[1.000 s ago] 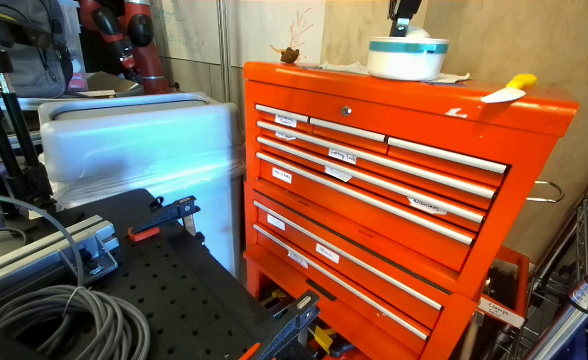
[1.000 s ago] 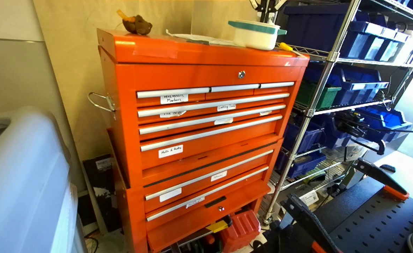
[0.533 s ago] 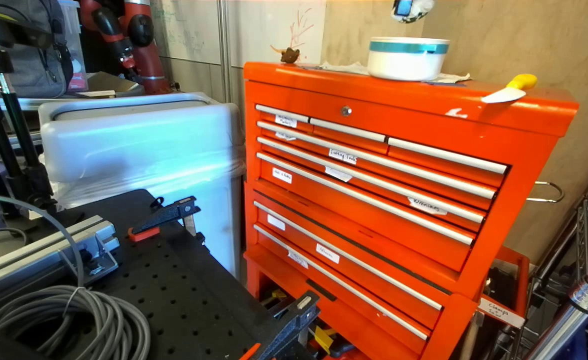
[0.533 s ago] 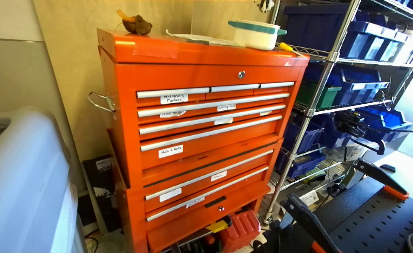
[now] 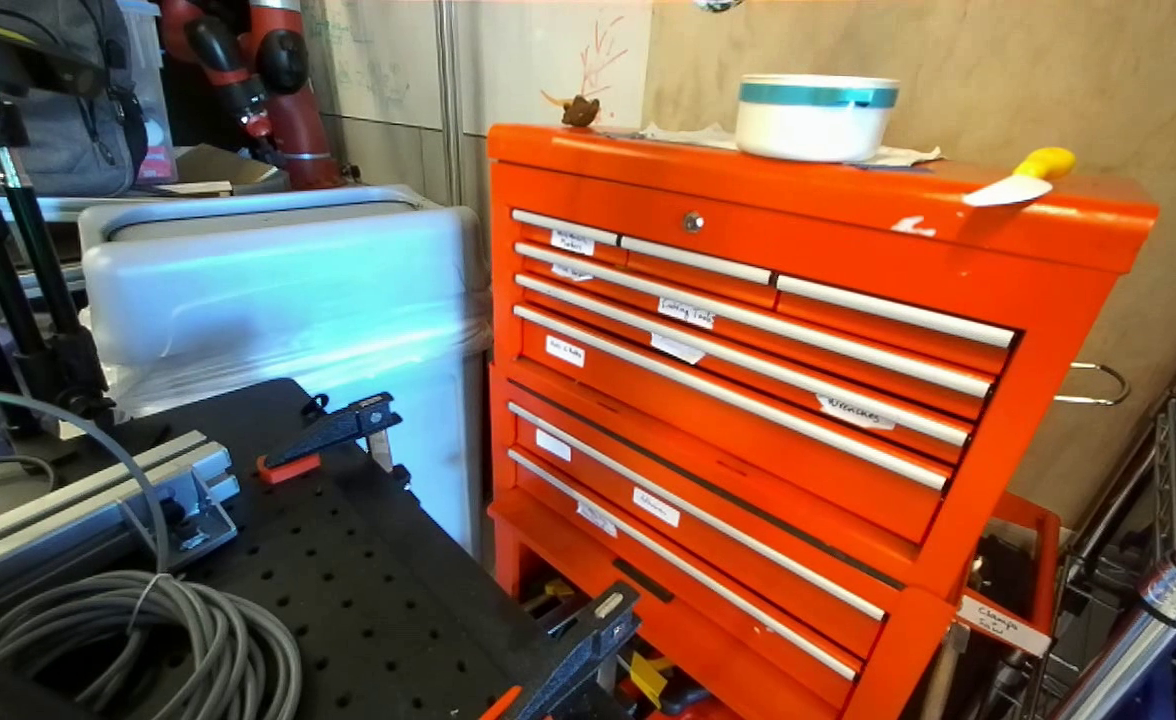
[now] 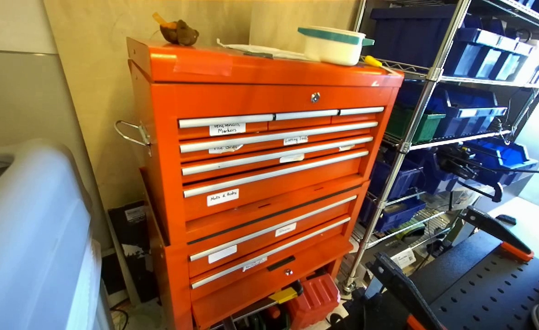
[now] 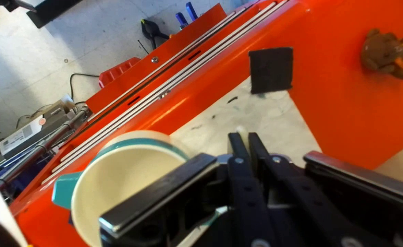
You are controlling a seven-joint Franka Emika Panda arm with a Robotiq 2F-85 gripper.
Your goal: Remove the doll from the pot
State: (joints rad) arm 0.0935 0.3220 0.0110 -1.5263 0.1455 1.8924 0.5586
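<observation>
The pot (image 5: 814,133) is whitish with a teal band and stands upright on the red tool chest, also in an exterior view (image 6: 332,48). In the wrist view the pot (image 7: 143,142) is at the lower left, and the visible part of its inside holds nothing. My gripper (image 7: 244,137) is nearly closed on a small whitish part of the doll (image 7: 241,129), above the paper beside the pot. Most of the doll is hidden by the fingers. Only a dark-and-white scrap of the doll (image 5: 718,4) shows at the top edge of an exterior view.
A brown plush toy (image 7: 386,53) sits on the far end of the chest top. A whitish paper (image 7: 270,116) with a black square patch (image 7: 271,70) lies beside the pot. A yellow-handled tool (image 5: 1033,172) lies near the chest's edge. A wire shelf (image 6: 434,73) stands beside the chest.
My gripper has risen out of the pot with the black-and-white doll and moved sideways, toward the brown toy's side. It is now almost out of the exterior views. The pot has not moved.
</observation>
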